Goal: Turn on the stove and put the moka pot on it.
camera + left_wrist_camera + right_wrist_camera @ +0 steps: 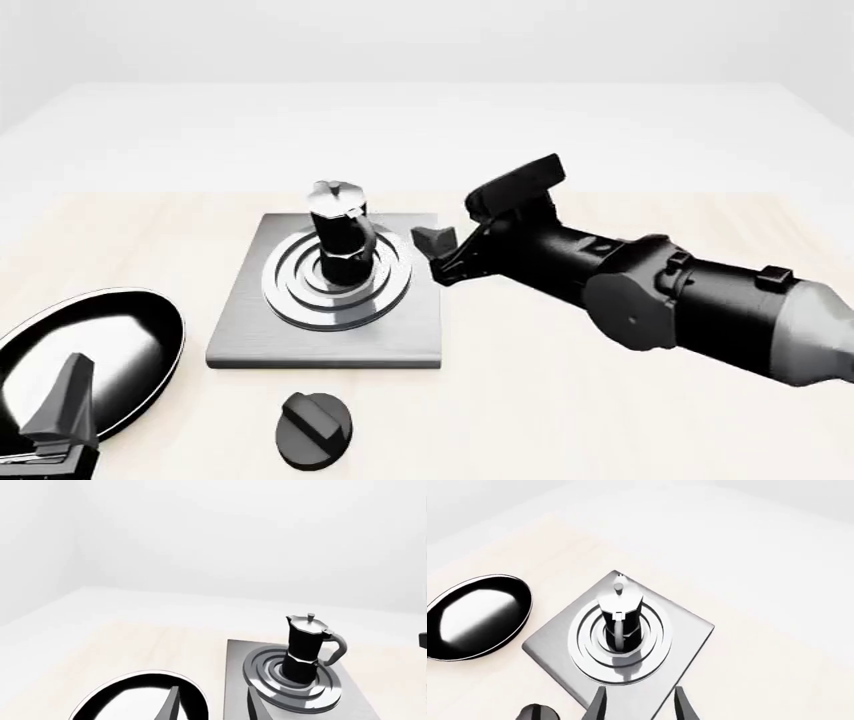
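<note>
A pale wood-grain tabletop runs back into a plain white, featureless room. On it the stove lies left of centre, and the moka pot stands upright on its burner rings. The round knob sits just near of the slab. A black frying pan lies far left. The right gripper hangs open beside the pot, touching nothing; the left gripper is open above the pan.

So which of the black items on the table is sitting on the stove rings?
The moka pot, upright on the stove; the frying pan and round knob rest on the table itself.
</note>
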`<state>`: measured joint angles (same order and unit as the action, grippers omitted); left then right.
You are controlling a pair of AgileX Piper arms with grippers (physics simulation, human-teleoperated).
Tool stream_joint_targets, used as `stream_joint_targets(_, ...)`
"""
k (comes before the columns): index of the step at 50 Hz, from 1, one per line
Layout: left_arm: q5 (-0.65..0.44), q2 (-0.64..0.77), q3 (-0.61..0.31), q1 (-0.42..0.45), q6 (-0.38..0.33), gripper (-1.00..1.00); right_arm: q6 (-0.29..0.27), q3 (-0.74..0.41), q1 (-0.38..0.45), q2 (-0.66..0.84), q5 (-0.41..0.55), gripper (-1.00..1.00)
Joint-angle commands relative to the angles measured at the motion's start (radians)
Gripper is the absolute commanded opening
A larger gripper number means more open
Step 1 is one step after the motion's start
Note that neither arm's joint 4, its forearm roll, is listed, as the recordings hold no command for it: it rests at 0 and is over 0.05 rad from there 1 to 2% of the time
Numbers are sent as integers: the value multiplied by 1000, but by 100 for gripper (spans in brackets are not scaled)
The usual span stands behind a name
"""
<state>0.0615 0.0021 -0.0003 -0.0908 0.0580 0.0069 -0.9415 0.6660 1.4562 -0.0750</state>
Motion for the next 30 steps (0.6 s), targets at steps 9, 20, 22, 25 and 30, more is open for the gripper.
stream_joint_targets(9, 6, -2, 0, 15, 4, 100, -57, 145, -74, -287, 90, 100)
stream_joint_targets(20, 16, -2, 0, 19, 3, 100, -21, 277, -166, -437, 50, 100)
stream_joint_targets(22, 17, -2, 0, 19, 3, 100, -33, 298, -195, -467, 46, 100)
stream_joint_targets(25, 19, -2, 0, 20, 5, 100, -43, 323, -217, -517, 59, 100)
stream_joint_targets(30, 20, -2, 0, 23, 6, 100, -40, 351, -236, -612, 104, 100)
